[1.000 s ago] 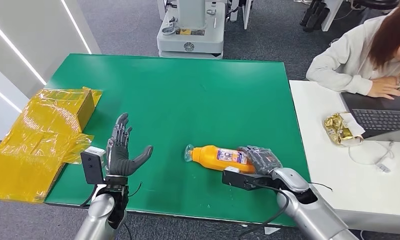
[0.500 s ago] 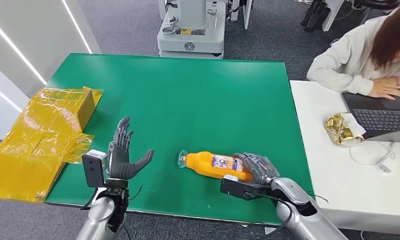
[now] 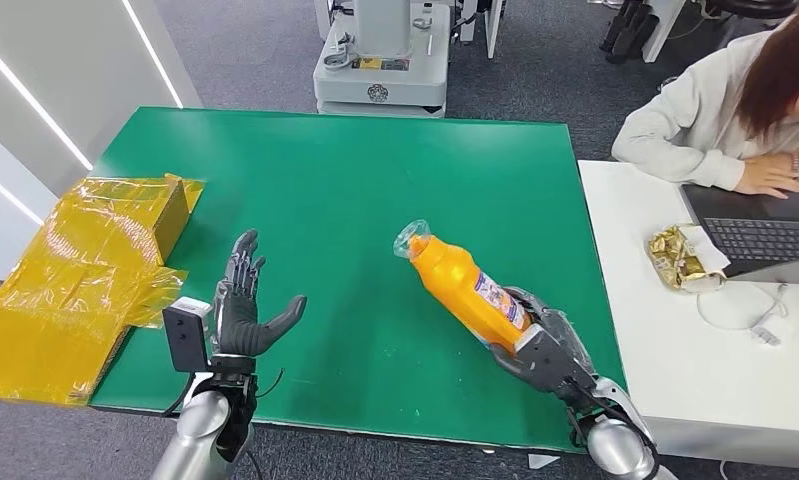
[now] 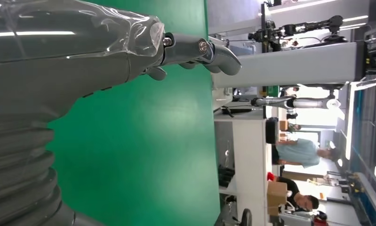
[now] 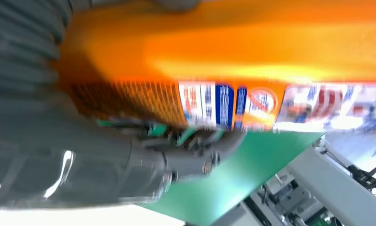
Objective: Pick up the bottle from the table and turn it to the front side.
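My right hand (image 3: 540, 345) grips the orange bottle (image 3: 462, 283) by its base end, lifted off the green table (image 3: 355, 190) and tilted, with the cap end pointing up and away from me. My left hand (image 3: 243, 305) hovers spread and empty near the table's front edge. Risk, as I judge it: the long body overhangs a grip at one end, so turning it could let it slip or swing. The right wrist view, blurred, shows the label (image 5: 252, 101) by the fingers (image 5: 195, 155); the head view shows the tilt.
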Tool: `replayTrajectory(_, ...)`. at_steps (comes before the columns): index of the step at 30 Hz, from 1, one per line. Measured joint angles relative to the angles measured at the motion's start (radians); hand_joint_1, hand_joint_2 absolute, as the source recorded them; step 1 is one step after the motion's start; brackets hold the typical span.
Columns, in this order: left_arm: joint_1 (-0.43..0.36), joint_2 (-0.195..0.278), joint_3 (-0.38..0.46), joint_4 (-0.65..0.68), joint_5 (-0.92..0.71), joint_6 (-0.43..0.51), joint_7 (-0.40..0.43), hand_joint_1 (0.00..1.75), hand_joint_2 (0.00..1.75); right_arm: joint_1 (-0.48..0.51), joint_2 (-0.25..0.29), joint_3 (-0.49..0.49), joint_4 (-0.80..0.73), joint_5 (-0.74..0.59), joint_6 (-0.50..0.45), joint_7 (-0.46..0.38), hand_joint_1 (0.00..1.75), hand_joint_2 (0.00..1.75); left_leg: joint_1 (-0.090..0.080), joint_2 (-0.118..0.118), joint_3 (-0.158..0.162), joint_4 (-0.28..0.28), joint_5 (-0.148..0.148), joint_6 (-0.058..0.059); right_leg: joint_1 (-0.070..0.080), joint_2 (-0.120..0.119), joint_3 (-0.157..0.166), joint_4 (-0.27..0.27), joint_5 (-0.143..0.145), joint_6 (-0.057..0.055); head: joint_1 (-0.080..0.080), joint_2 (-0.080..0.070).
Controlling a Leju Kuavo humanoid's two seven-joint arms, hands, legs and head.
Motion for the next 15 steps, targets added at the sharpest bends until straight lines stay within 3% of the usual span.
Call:
replayTrajectory(4,-0.014,0.003,0.000,0.002,0.008,0.013,-0.012,0.00,1.75,0.087,0.011,-0.058,-0.082,-0.057,-0.096,-0.032,1.75,1.75,0.000,-0.002,-0.001,0.000,0.000,0.000,0.000,-0.001,0.000,0.000,0.000,0.000,0.000,0.000)
replayTrajectory(10,-0.025,0.005,0.000,0.002,0.023,0.008,-0.012,0.00,1.75,0.156,0.019,-0.099,-0.147,-0.071,-0.114,-0.029,1.75,1.75,0.000,-0.001,-0.001,0.000,0.000,0.000,0.000,0.000,0.000,0.000,0.000,0.000,0.000,0.000)
replayTrajectory(15,-0.036,0.006,0.002,0.002,0.096,-0.064,0.014,0.00,1.75,0.185,0.030,-0.128,-0.173,-0.093,-0.147,-0.020,1.75,1.75,0.000,-0.001,-0.001,0.000,0.000,0.000,0.000,-0.001,0.000,0.000,0.000,0.000,0.000,0.000)
